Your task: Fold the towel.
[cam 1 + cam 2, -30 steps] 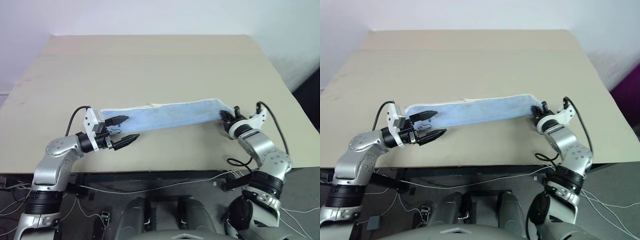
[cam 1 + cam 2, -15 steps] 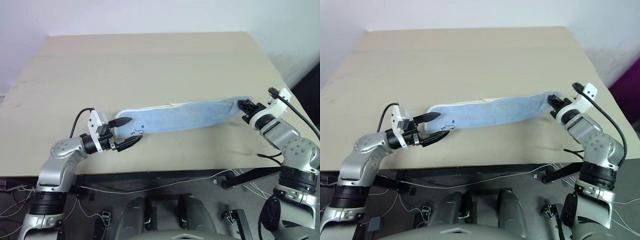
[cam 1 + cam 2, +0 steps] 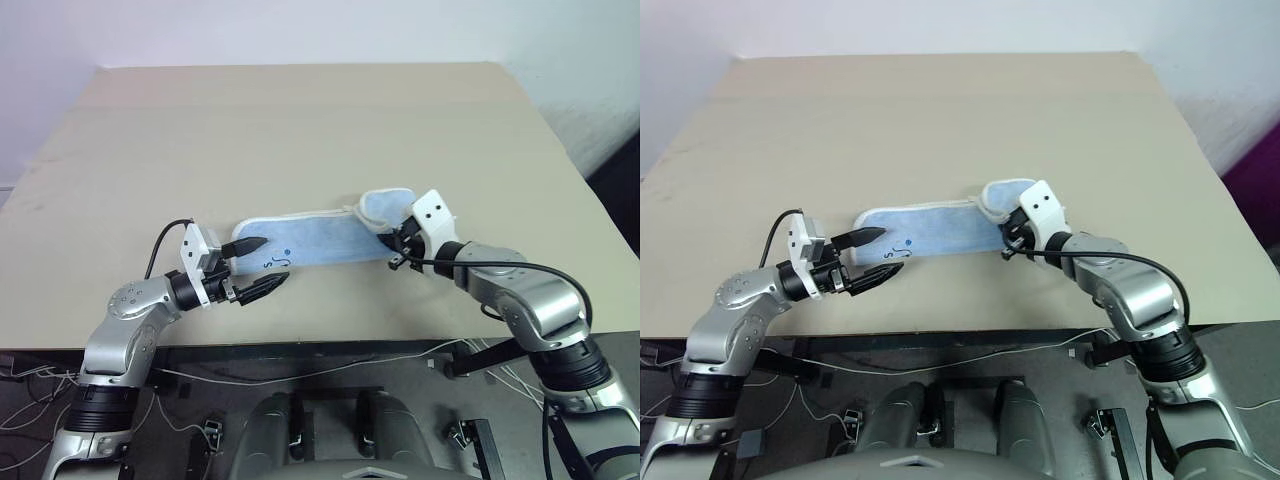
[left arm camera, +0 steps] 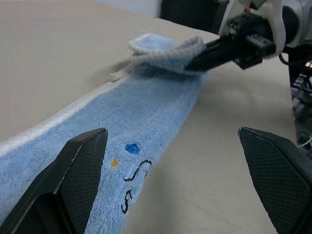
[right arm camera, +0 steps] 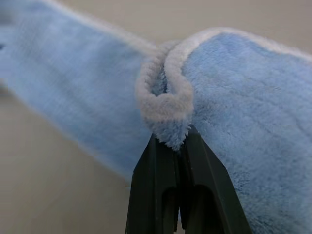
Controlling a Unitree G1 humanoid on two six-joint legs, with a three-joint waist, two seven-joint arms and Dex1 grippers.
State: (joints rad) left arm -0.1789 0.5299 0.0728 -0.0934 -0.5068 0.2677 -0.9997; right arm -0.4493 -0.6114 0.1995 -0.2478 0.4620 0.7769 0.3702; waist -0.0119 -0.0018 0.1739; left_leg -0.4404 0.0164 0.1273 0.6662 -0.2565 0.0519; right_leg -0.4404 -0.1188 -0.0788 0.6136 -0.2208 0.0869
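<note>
Clearly, a bunched corner of the towel [image 5: 234, 97] is pinched between the clenched black fingers [image 5: 195, 195] of the right gripper [image 3: 398, 243], the white stitched edging being curled over just above the fingertips; the lifted end is seen doubled back over the strip that lies flat on the table [image 3: 300, 130]. The fingers [image 4: 78, 180] of the left gripper [image 3: 253, 267] are spread wide with nothing grasped, one over bare table and the other over the towel's near end, where a small dark printed mark [image 4: 134, 183] and a blue dot [image 4: 132, 148] can be made out. The towel is laid as a long narrow band near the table's front edge, between the two grippers. It is judged to be soft, light and limp: it will sag and fold wherever it is not supported, and terry pile is unlikely to slip once pinched. A hold is best taken at a corner or along the stitched edging, where the cloth is thicker
</note>
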